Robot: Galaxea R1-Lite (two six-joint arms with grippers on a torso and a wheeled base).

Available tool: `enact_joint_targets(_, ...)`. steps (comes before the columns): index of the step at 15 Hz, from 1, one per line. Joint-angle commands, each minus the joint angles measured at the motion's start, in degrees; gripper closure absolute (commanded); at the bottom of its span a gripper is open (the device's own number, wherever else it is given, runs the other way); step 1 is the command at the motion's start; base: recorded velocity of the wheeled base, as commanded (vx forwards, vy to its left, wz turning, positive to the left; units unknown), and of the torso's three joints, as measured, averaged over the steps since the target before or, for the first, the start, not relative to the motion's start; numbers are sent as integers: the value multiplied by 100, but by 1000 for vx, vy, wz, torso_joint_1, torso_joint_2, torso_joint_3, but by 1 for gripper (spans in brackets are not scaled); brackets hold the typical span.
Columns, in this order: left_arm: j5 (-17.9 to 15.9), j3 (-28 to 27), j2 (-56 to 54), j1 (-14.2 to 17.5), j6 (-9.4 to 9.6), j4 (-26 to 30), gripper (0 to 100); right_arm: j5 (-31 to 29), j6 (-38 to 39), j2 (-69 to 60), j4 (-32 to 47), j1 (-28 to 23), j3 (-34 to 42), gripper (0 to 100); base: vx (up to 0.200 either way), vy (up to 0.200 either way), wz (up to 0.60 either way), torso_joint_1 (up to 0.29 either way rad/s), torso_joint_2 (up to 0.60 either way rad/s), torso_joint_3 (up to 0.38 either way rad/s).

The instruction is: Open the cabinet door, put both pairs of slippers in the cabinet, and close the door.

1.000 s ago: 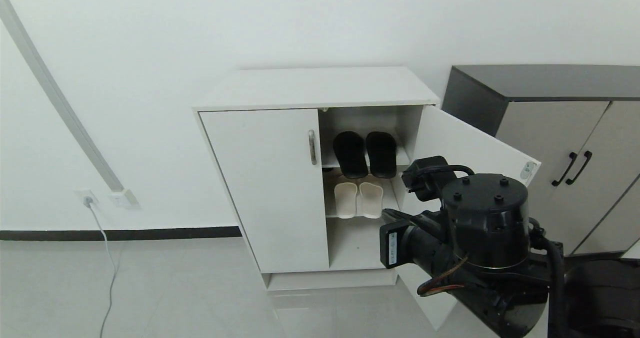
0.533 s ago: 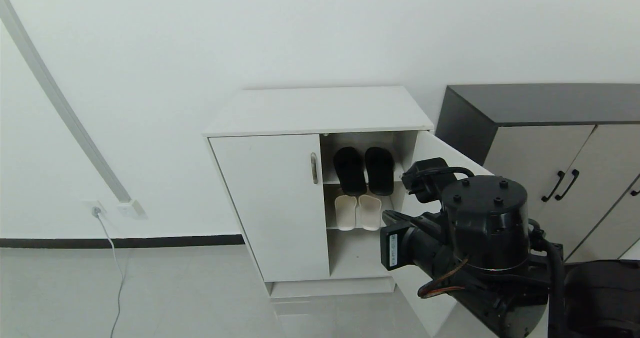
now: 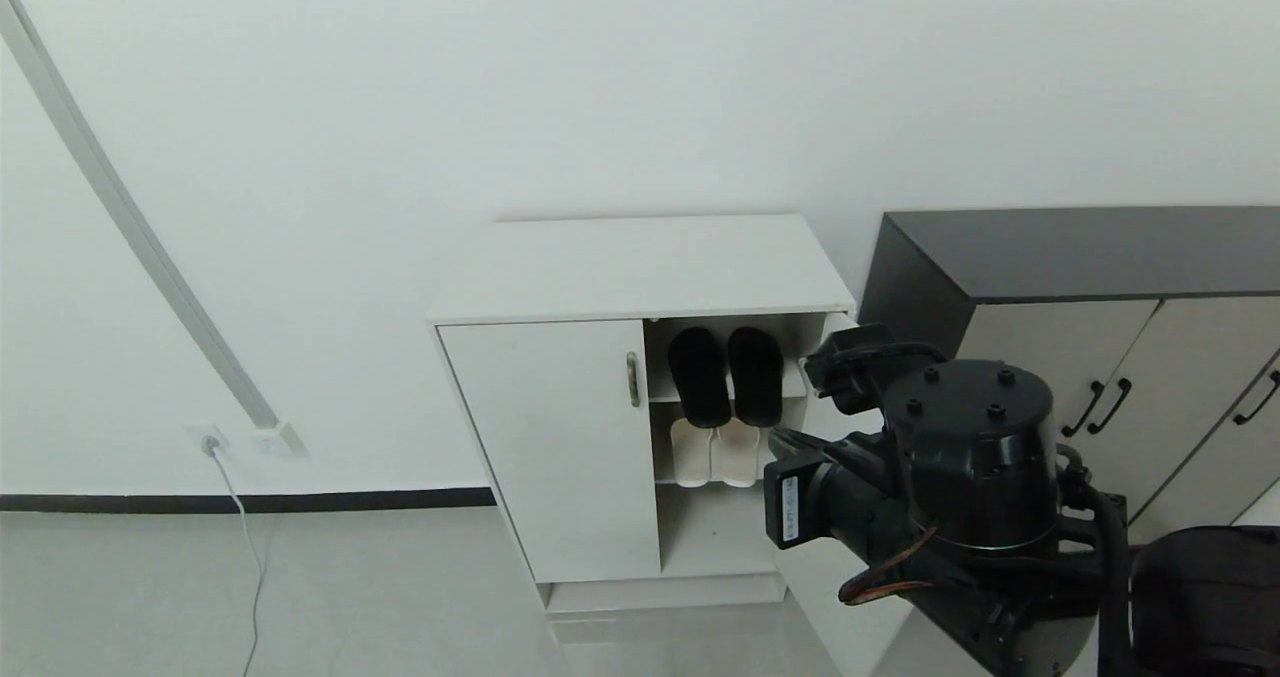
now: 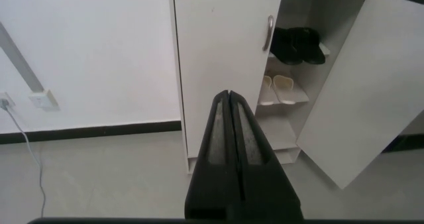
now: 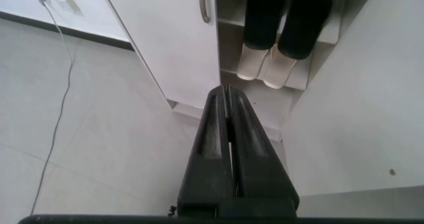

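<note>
light: bright, even, diffuse | shadow: soft, interior of cabinet dimmer | wall: evenly lit

The left gripper is matt black, its two long fingers widening back from narrow tips into a broad block, each with a recessed grey panel on its upper face; the right gripper has the same black wedge shape. Behind the fingers the right arm is black throughout: a round drum-like joint cap with small screws in its top; a boxy link bearing a white label with dark print; a thin orange-brown cable looping beneath; a thick black hose curving down alongside.
</note>
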Motion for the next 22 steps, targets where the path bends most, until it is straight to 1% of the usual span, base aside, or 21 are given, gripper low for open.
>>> enact_joint_targets(1, 5, 2, 7, -1, -4, 4, 100, -12, -1, -19, 1, 0, 61, 100, 0, 0, 0, 237, -530, -286)
enact_joint_targets(7, 13, 2, 7, -1, -21, 4, 100, -12, -28, -10, -87, -18, 281, 100, 0, 0, 0, 185, -400, -215)
enact_joint_targets(15, 13, 2, 7, -1, -21, 4, 100, 24, -37, 16, -95, -44, 272, 100, 0, 0, 0, 6, -11, -7)
enact_joint_targets(22, 5, 2, 7, -1, -21, 4, 100, 59, -37, 104, -131, -97, 281, 100, 0, 0, -600, 4, 1, 0)
